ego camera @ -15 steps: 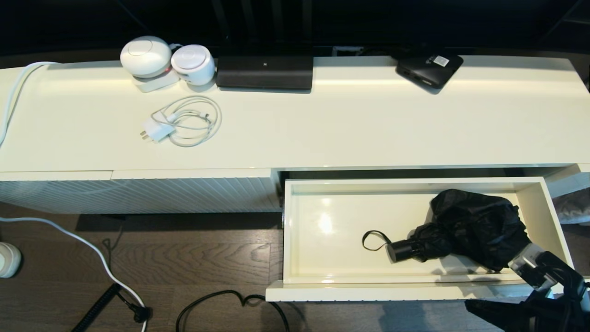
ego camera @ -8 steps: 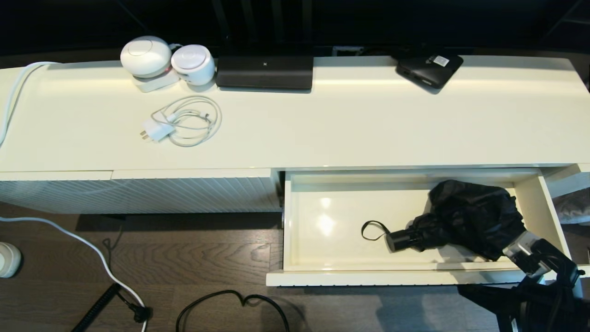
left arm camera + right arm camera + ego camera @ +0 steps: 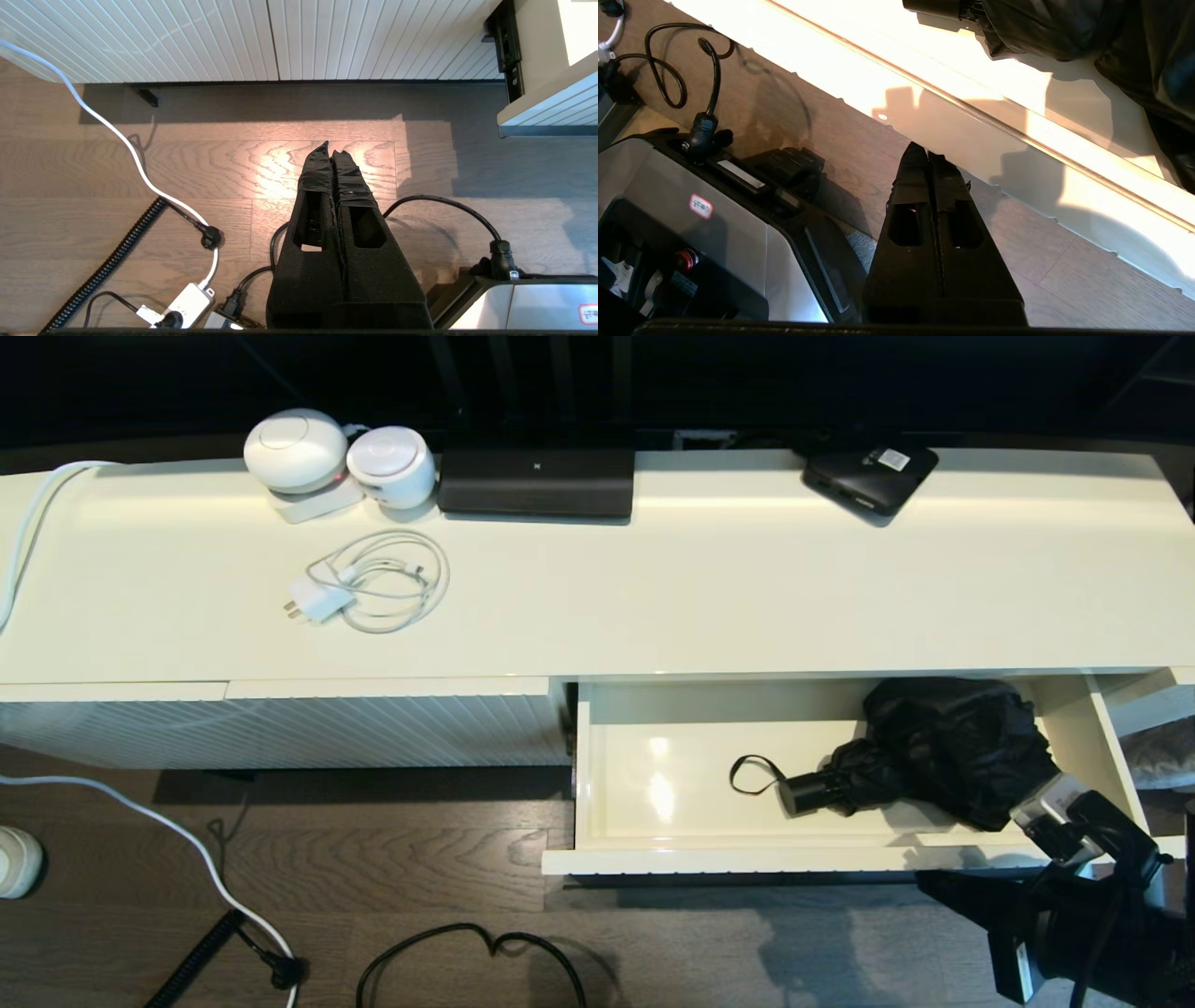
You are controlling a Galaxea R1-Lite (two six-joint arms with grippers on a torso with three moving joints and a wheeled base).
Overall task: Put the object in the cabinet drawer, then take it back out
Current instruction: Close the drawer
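The black folding umbrella [image 3: 952, 751] lies in the right half of the open cream drawer [image 3: 747, 861]. Its short handle [image 3: 812, 793] and wrist loop [image 3: 752, 773] point left. The baggy fabric reaches back under the cabinet top. My right gripper [image 3: 934, 887] is shut and empty. Its tips [image 3: 927, 150] rest against the drawer's ribbed front [image 3: 1017, 154] a little right of the middle, below the umbrella [image 3: 1064, 28]. The left gripper [image 3: 332, 147] hangs shut and empty over the wooden floor, left of the drawer and out of the head view. The drawer's bar handle is hidden.
On the cabinet top sit two white round devices [image 3: 297, 450], a charger with coiled cable [image 3: 373, 581], a black rectangular device [image 3: 537, 481] and a flat black box with a sticker [image 3: 868, 476]. A ribbed panel [image 3: 280, 728] lies left of the drawer. Cables [image 3: 467, 943] cross the floor.
The drawer has slid back toward the cabinet, carrying the umbrella with it. My right gripper has followed the drawer front inward. The left arm has stayed put.
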